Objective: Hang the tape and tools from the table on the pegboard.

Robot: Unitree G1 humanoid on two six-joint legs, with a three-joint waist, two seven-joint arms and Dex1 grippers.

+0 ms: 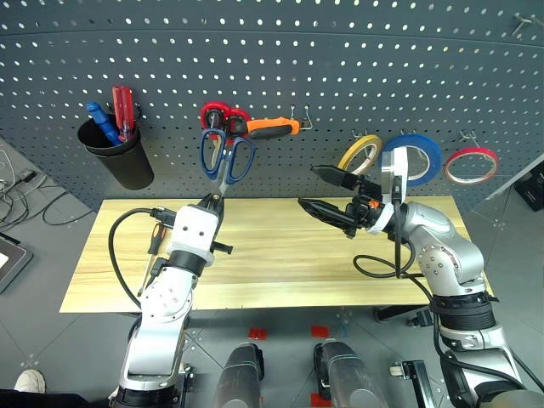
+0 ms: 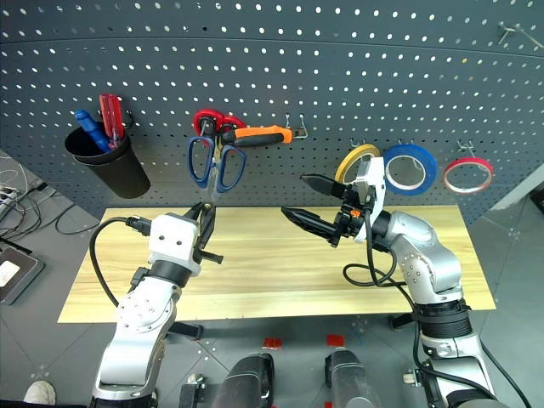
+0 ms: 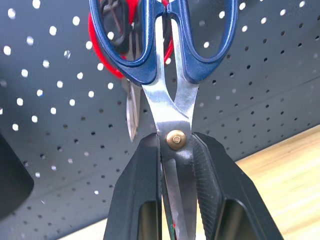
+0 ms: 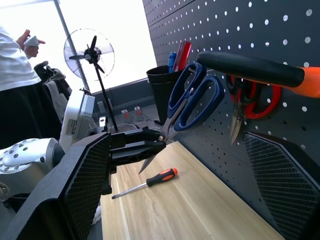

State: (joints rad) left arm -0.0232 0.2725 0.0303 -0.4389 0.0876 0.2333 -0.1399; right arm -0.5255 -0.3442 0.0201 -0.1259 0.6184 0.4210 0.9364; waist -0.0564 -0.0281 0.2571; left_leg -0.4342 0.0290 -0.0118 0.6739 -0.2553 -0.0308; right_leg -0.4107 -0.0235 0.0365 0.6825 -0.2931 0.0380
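holding the dark-blue-handled scissors (image 1: 226, 158) by the blades near the pivot, the left gripper (image 1: 212, 204) has its jaws clamped on the steel; handles point up, raised in front of the pegboard (image 1: 272, 59), overlapping the red-handled scissors (image 1: 223, 114) hanging there; whether the blue handles touch a hook cannot be told.
right gripper (image 1: 325, 192): jaws wide apart, holding nothing, pointing toward the robot's left, above the table (image 1: 280, 246) and well apart from the scissors.
orange-and-black-handled pliers (image 1: 270, 127): on the pegboard, lying across a hook, just beside the red-handled scissors.
blue tape roll (image 1: 412, 159): hanging on the pegboard, between the yellow roll (image 1: 359, 153) and the red roll (image 1: 472, 165).
orange-and-black-handled screwdriver (image 4: 145, 184): lying flat on the table near its left end, below the left arm.
black cup (image 1: 116, 157): mounted on the pegboard at far left, holding a red screwdriver (image 1: 124, 110) and a blue screwdriver (image 1: 102, 121).
standing fan (image 4: 93, 52): seen in the right wrist view, beyond the table.
person in a white top (image 4: 17, 60): at the edge of that same view, one hand raised.
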